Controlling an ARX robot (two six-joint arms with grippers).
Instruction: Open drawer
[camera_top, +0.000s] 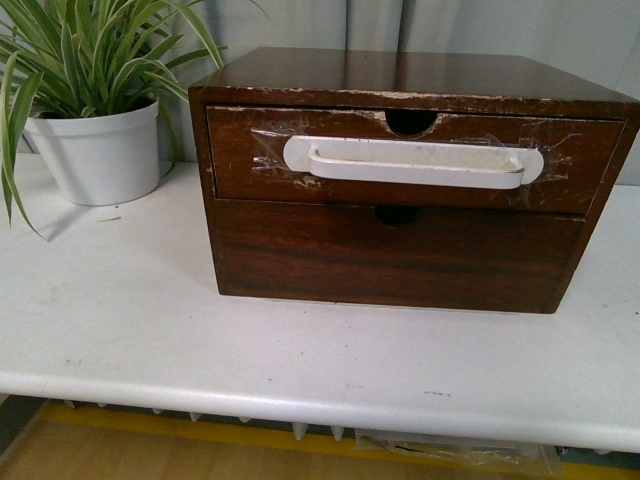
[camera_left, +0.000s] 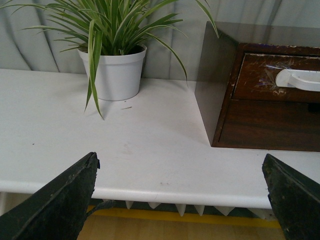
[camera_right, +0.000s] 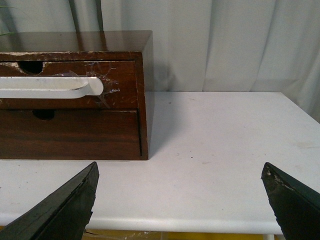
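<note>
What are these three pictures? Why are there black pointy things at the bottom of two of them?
A robot with two arms took them. One camera sits on its body and looks straight at a white table. On it stand a brown wooden box with a drawer that has a white handle, and a potted plant. The other two cameras ride on the robot's wrists. The black pointy things are its pinchers: the left gripper and the right gripper. Both are wide open and hold nothing. The drawer looks shut.
</note>
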